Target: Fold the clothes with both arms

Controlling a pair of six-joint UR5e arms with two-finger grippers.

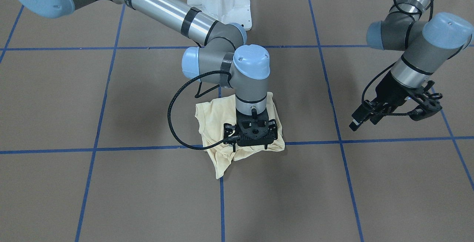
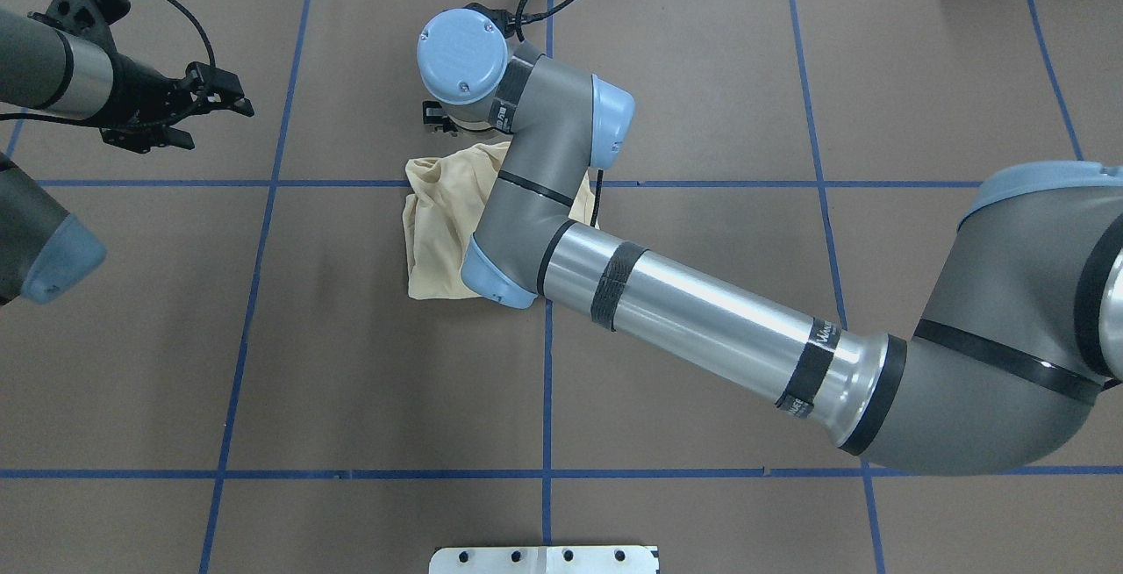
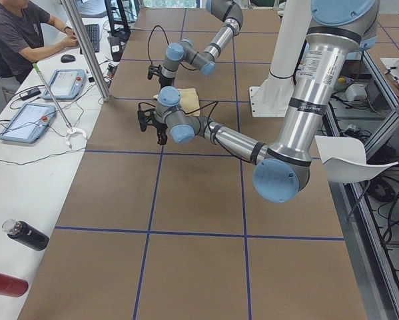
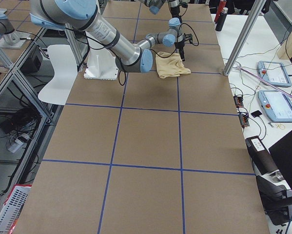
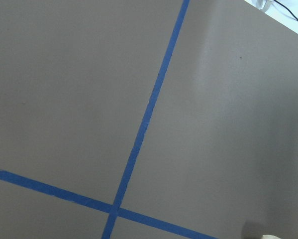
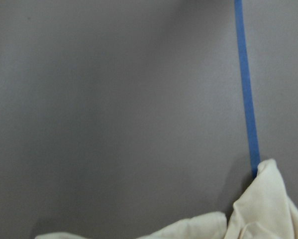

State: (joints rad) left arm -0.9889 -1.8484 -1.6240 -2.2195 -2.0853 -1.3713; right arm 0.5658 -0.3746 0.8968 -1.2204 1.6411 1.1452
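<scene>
Your left gripper (image 2: 209, 113) hangs spread and empty, well apart from the cloth. The T-shirt (image 2: 439, 223) lies bunched directly beneath the right gripper (image 1: 254, 133). Its jaws are parted. Expect thin, light, limp fabric that slumps and slides. Pinch a hem or corner just beside that gripper, not the heaped middle.

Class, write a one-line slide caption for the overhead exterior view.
Right arm bent over a bunched cream T-shirt; left claw apart at the side.
</scene>
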